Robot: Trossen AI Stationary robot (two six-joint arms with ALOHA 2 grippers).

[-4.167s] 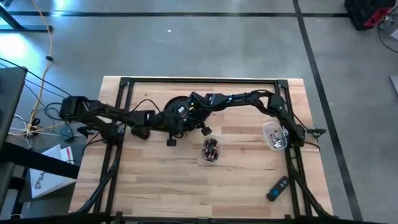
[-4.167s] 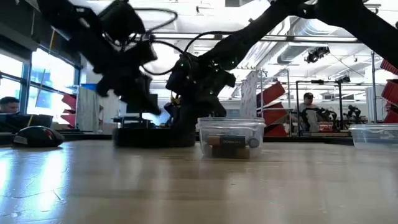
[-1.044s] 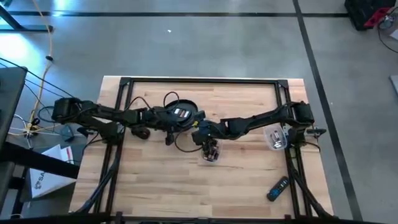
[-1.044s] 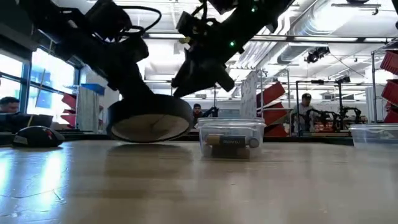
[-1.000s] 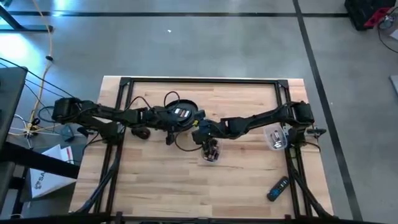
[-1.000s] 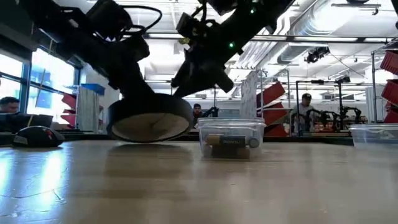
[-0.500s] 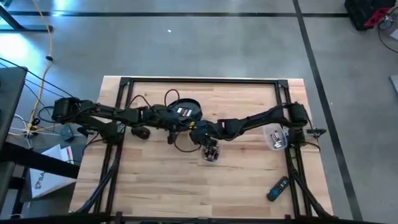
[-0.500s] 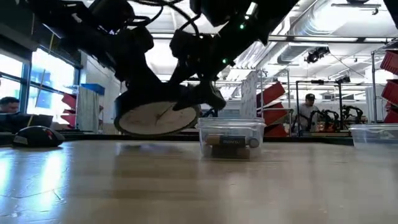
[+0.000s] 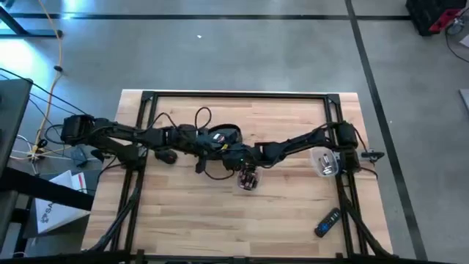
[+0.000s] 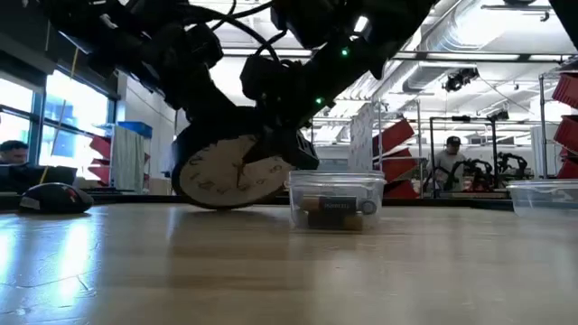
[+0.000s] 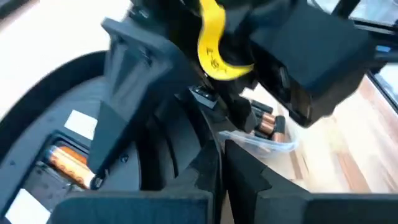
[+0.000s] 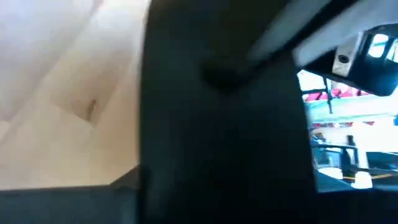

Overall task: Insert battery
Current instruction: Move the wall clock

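The left gripper (image 9: 207, 141) is clamped on the rim of the clock (image 10: 233, 171), holding it tilted up off the table (image 9: 293, 213) so the white dial faces low and forward. The right gripper (image 9: 236, 155) is pressed in close against the clock, right above the tub (image 10: 336, 199); I cannot tell whether it is closed on anything, since its own camera is mostly blocked by a dark shape. In the left wrist view a copper-toned battery (image 11: 69, 162) already lies in the slot on the clock's black moulded back, so I judge the insertion mostly done, with perhaps seating it, or a second cell, left; that part is not clear. The clock is a round, shallow plastic disc, matt black behind, with a smooth pale face and thin hands. The tub is a small clear plastic box holding spare cells (image 10: 336, 205), cylindrical and metal-ended. The table is pale butcher-block wood with visible strips. A second clear tub (image 9: 323, 162) sits well to the right.
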